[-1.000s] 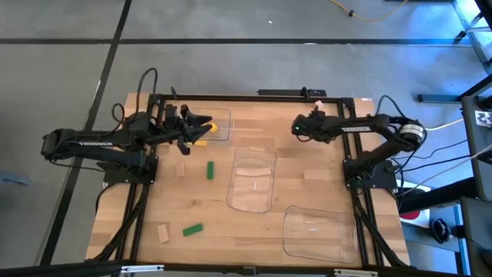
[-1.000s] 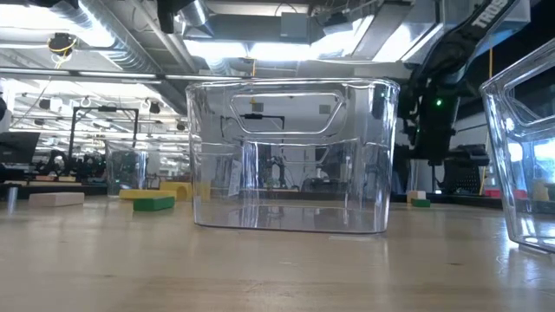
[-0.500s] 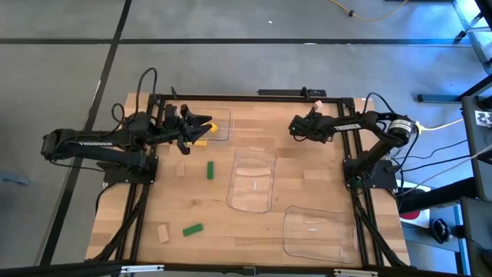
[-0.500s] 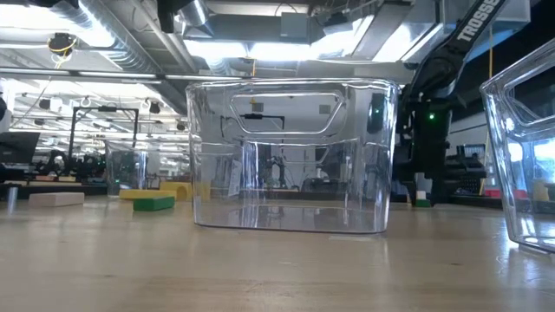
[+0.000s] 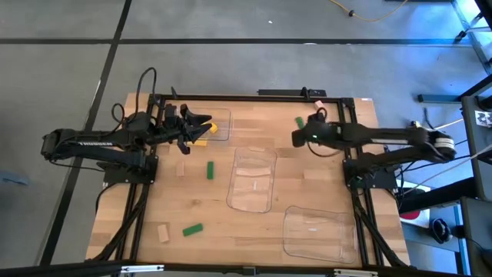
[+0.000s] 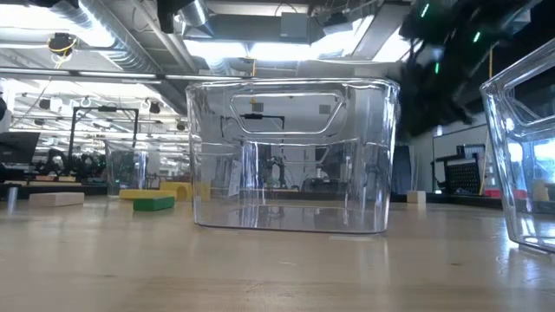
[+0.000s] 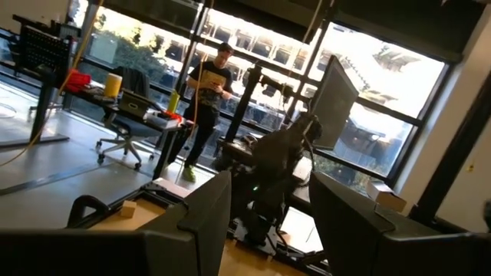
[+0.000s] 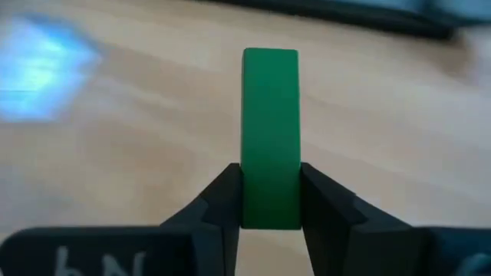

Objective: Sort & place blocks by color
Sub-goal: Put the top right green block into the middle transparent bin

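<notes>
**Blocks: three green, three tan and some yellow in sight; one green in the right gripper**

The blocks in the high view come to three green and three tan, plus yellow that cannot be counted. One green block (image 5: 299, 121) sits right of centre in the upper part of the frame. It is pinched upright between the fingers of the right gripper (image 8: 270, 195), which press on its two long sides. A second green block (image 5: 210, 170) lies on the table (image 5: 307, 177) left of centre. A third green one (image 5: 192, 228) lies at lower left, with a tan block (image 5: 163, 233) just beside it. Another tan block (image 5: 182, 168) lies near the second green one. Yellow (image 5: 213, 128) shows in the upper-left tray (image 5: 223, 132), partly hidden.

There are three clear trays: that one, a centre tray (image 5: 254, 181) and a lower-right tray (image 5: 319, 231).

The left gripper (image 5: 201, 127) hovers at the upper-left tray with its fingers spread and nothing between them.

Since half a second ago the right arm has unfolded and now reaches straight across from the right edge. In the low view its dark column no longer stands at right, and only a blur crosses the upper right corner. The green block that lay on the table there has gone, and a small tan block (image 6: 416, 197) now shows in that spot. The left arm and the loose blocks have not moved.
</notes>
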Controlling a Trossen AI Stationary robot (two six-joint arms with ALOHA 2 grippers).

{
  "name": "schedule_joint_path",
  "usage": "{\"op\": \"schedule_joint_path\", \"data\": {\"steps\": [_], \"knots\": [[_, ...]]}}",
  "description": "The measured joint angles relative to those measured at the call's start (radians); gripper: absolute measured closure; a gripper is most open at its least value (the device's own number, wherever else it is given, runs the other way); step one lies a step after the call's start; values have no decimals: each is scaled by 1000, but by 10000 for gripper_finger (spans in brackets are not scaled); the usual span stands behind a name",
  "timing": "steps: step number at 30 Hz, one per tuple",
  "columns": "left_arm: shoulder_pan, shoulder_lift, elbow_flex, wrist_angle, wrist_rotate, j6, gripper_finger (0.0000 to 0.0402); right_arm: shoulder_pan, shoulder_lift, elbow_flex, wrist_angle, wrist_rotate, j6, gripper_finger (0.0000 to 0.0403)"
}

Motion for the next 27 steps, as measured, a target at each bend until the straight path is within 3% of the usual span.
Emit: {"op": "schedule_joint_path", "data": {"steps": [5,9,20,27], "knots": [[0,0,0,-5,70,43,233,120,-112,1,324,-204,-205,301],[0,0,0,-30,72,43,233,169,-117,2,465,-278,-279,301],[0,0,0,-4,51,34,233,179,-90,11,510,-316,-252,301],[0,0,0,-5,51,33,233,205,189,240,345,-471,-364,301]]}}
